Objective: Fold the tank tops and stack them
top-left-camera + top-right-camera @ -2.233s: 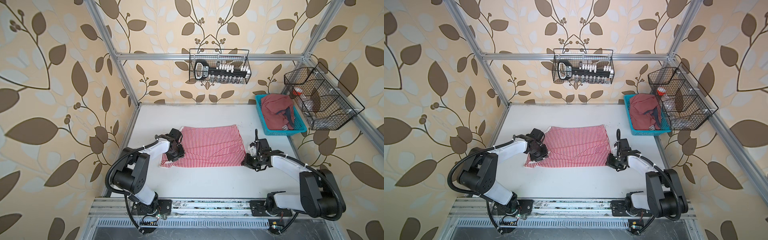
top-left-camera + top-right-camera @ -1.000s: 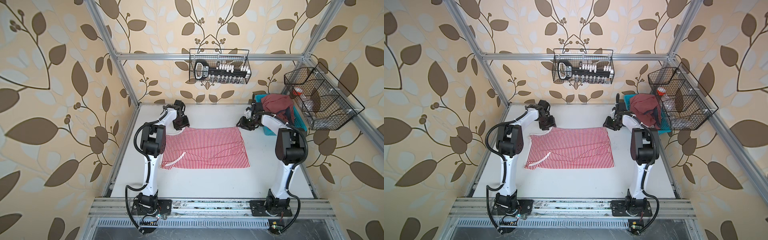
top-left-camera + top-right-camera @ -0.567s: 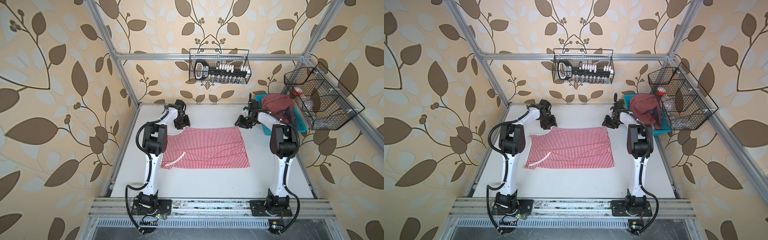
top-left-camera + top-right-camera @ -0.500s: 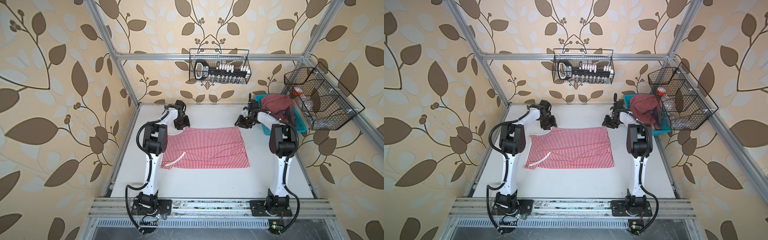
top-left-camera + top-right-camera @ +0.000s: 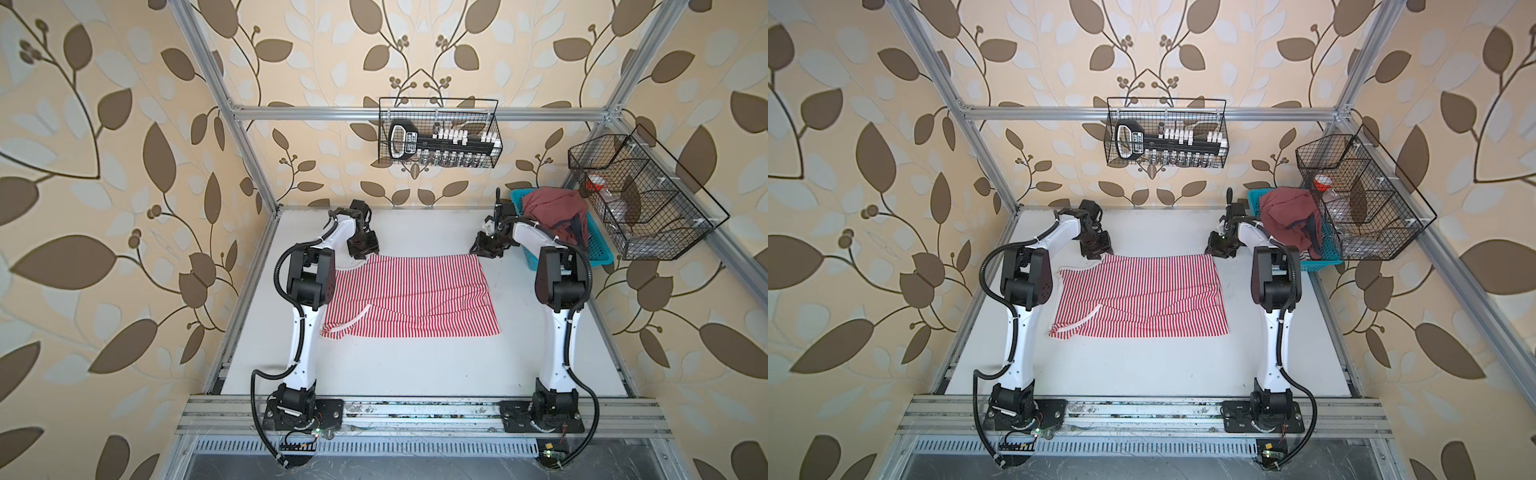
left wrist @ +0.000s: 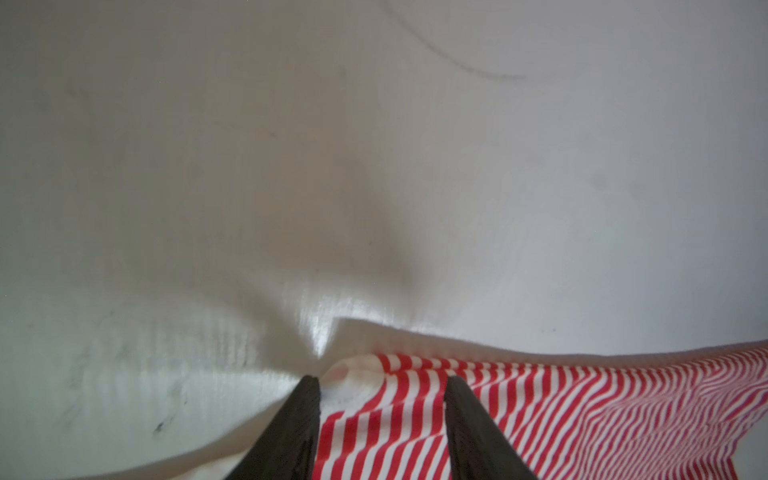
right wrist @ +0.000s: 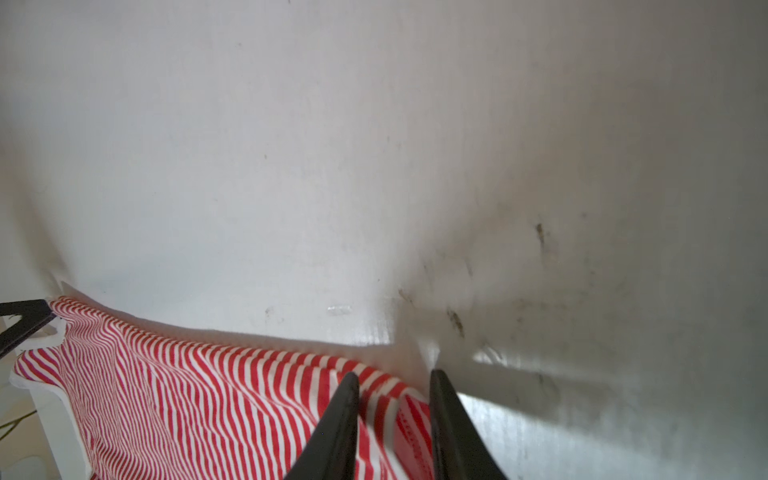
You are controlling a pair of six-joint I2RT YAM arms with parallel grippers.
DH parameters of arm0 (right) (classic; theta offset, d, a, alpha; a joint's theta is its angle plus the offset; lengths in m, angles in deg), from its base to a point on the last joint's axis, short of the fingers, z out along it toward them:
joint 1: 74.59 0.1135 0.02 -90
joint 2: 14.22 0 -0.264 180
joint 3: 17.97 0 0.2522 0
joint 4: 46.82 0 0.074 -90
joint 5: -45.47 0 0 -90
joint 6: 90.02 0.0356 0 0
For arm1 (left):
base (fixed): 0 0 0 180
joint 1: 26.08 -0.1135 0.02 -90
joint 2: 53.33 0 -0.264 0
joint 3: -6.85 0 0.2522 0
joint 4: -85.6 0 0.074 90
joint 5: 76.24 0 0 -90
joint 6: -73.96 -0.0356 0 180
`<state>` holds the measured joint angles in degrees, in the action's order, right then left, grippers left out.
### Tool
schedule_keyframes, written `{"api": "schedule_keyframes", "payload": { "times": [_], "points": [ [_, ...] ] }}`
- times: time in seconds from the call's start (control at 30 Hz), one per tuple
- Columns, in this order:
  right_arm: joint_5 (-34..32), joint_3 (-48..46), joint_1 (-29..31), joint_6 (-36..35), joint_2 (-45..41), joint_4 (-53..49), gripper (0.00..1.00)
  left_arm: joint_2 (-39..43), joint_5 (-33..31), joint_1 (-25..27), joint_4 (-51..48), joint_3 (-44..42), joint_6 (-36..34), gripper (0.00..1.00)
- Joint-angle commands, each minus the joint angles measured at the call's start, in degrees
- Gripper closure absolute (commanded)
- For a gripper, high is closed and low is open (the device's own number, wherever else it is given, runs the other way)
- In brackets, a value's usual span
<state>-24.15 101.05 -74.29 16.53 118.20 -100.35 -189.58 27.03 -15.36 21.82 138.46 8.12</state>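
The striped tank top (image 5: 409,297) is lying spread flat on the bench (image 5: 415,374), with both arms working at its far corners. The left end effector (image 6: 380,380) is standing half open around one corner. The right end effector (image 7: 390,374) is standing narrower around the other, apparently clamping nothing yet, though the blurred wrist view leaves doubt. The dusty red tank top (image 5: 552,212) is sitting bunched in the blue basket (image 5: 598,253). The risk is one side catching a single layer or missing the hem, dragging the fold askew.
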Motion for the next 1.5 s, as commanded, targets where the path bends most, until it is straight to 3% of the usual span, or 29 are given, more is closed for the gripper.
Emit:
{"api": "schedule_keyframes", "payload": {
  "times": [0.0,0.5,0.7,0.83,0.97,1.47],
  "points": [
    [1.1,2.0,-0.1,-1.2,2.3,-1.5,0.74,-0.6,-0.2,-0.9,-2.3,3.8,-0.4,0.47],
    [1.4,3.1,-0.1,-1.7,2.8,-2.5,0.88,-3.1,1.7,-1.1,-1.4,4.3,0.6,0.52],
    [1.6,3.2,-0.1,-1.8,2.6,-2.7,1.0,-2.9,1.9,-1.1,-1.6,4.2,0.8,0.7],
    [1.6,2.9,-0.1,-2.1,1.6,-2.6,1.0,-2.4,1.8,-1.2,-1.7,4.0,0.8,0.9],
    [2.0,1.0,-0.2,-2.7,-0.7,-1.4,1.0,-1.0,1.6,-1.2,-1.4,3.3,1.3,1.0],
    [6.8,-18.8,-2.0,-1.9,-16.5,12.1,1.0,11.6,0.8,-1.2,8.5,-12.0,2.4,1.0]
  ]
}}
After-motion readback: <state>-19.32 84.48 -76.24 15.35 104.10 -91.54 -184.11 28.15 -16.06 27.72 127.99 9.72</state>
